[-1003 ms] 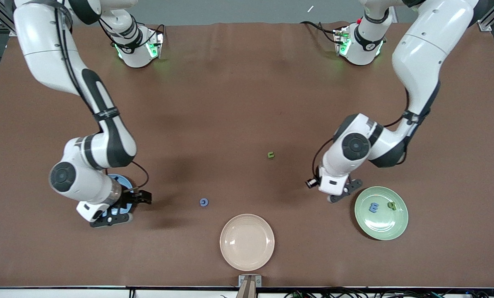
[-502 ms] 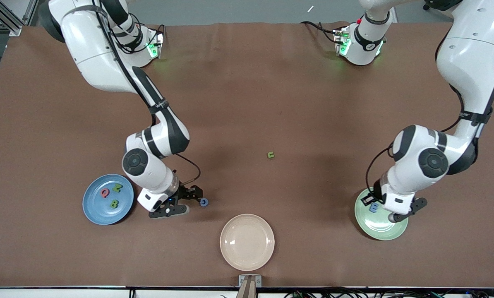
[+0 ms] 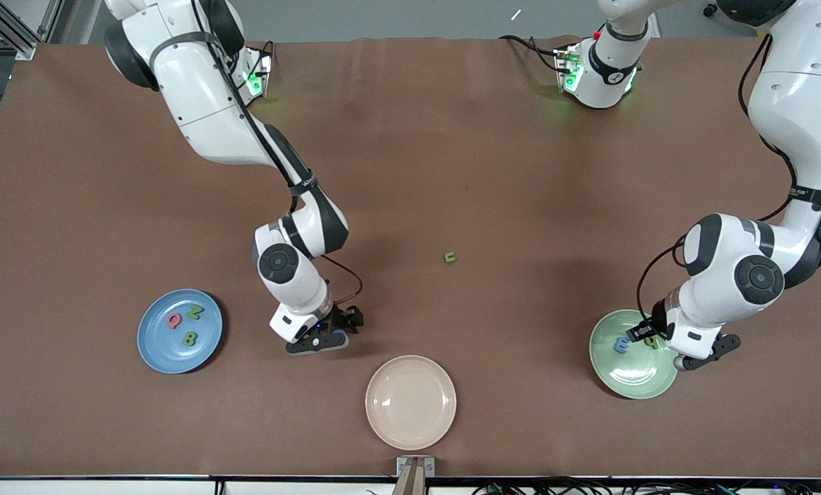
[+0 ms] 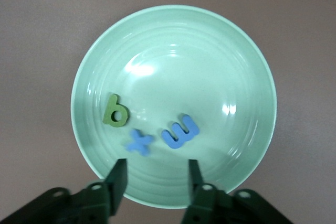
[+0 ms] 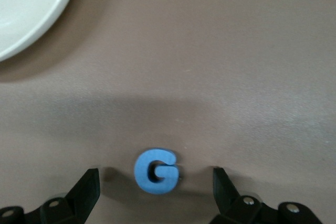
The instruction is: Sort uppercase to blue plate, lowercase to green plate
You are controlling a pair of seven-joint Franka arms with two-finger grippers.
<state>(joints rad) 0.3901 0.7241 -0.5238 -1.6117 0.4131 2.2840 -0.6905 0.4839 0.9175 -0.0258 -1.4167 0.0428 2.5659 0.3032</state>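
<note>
foam G on table, Q (pink) on blue plate

Lighting's pretty even and bright from overhead. The brown worktop shows soft, smeary shadows under both arms, nothing hard-edged. Green LED glow spills from the two arm bases onto the worktop. The green plate has a few small white glare spots on its glossy inside, and the blue x in it looks smeared. In the right wrist view the blue G is sharp enough, sitting in a broad dim shadow band.
</note>
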